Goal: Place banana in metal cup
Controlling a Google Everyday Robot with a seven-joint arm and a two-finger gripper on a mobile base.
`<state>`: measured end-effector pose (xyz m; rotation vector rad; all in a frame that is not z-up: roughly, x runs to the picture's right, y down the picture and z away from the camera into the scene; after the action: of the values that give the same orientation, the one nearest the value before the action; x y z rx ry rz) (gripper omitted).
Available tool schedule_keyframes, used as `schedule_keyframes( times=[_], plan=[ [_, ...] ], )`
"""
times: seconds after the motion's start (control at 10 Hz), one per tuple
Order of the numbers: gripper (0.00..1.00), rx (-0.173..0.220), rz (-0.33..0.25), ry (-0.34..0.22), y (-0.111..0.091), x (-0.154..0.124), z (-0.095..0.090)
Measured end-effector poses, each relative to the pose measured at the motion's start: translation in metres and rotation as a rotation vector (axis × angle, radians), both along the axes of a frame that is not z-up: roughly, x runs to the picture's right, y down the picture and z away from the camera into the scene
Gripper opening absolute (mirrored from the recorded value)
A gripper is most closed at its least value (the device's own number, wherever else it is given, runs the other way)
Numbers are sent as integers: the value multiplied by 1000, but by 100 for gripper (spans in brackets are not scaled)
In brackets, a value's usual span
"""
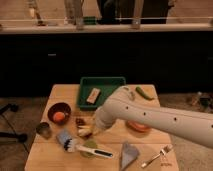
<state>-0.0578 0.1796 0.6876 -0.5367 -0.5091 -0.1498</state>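
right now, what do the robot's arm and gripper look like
The arm is a thick, smooth, off-white tube with rounded joints and a few small dark dots along its shell. No loose cables or sleeve show. It narrows to the gripper, a pale end piece low over the wooden table, right beside the banana.
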Motion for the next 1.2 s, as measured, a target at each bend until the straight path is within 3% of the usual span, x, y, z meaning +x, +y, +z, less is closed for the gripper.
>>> schedule_keyframes(
  times=[0.2, 0.5, 0.8, 1.2],
  plan=[
    [0, 20, -47, -31, -5, -25, 3],
    [0, 49, -121, -93, -10, -97, 8],
    [0, 81, -164, -150, -14, -151, 10],
    [0, 104, -160, -200, -21, -180, 9]
  ],
)
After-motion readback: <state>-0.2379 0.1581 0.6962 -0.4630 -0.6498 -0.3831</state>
